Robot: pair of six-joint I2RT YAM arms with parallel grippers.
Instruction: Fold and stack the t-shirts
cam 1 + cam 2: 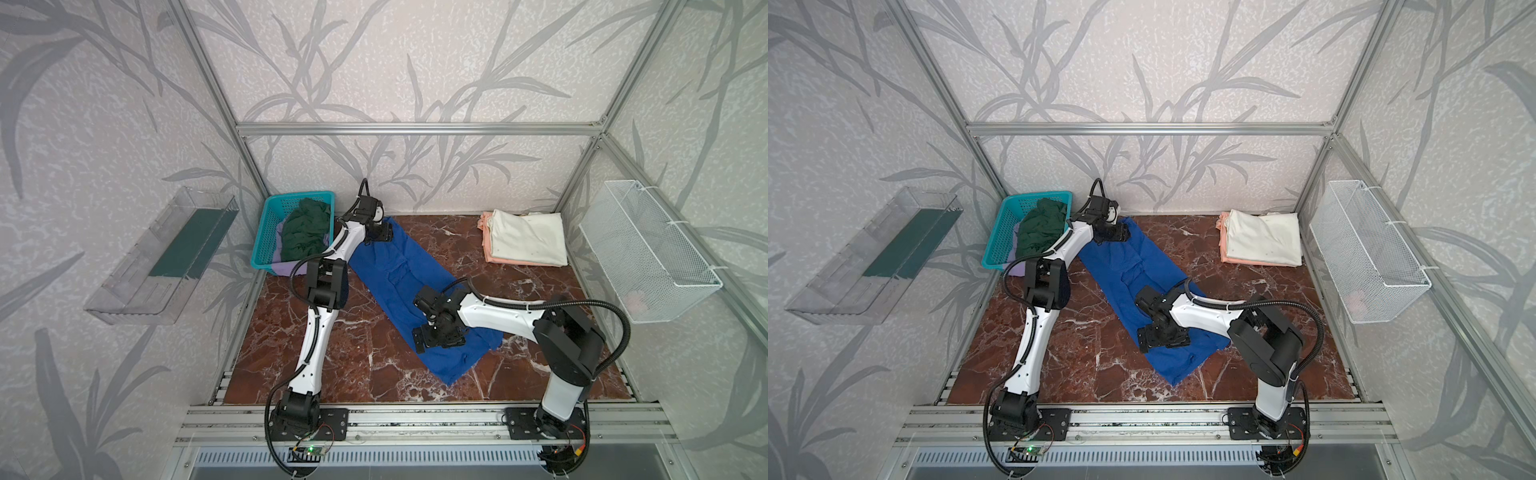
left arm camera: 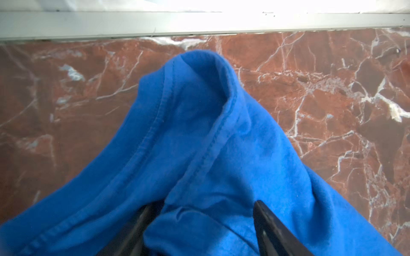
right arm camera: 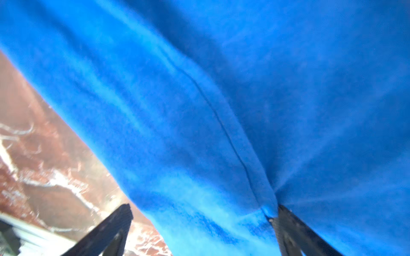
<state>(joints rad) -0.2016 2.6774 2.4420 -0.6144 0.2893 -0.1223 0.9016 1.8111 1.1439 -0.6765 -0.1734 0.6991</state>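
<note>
A royal blue t-shirt (image 1: 399, 266) lies in a long diagonal strip on the red marble table, seen in both top views (image 1: 1142, 270). My left gripper (image 1: 380, 232) is at its far end by the basket. In the left wrist view it (image 2: 204, 221) is open, with a loose hump of blue cloth and a stitched hem (image 2: 155, 124) between the jaws. My right gripper (image 1: 436, 338) presses down on the near end. In the right wrist view it (image 3: 203, 221) stands wide open, one finger (image 3: 111, 228) over bare marble and the other (image 3: 295, 230) on the cloth.
A teal basket (image 1: 266, 232) at the back left holds a dark green t-shirt (image 1: 307, 232) over a lavender one (image 1: 286, 268). A folded cream-white t-shirt (image 1: 528, 243) lies on a peach one (image 1: 498, 259) at the back right. A clear tray (image 1: 162, 257) and a wire basket (image 1: 648, 253) hang on the side walls.
</note>
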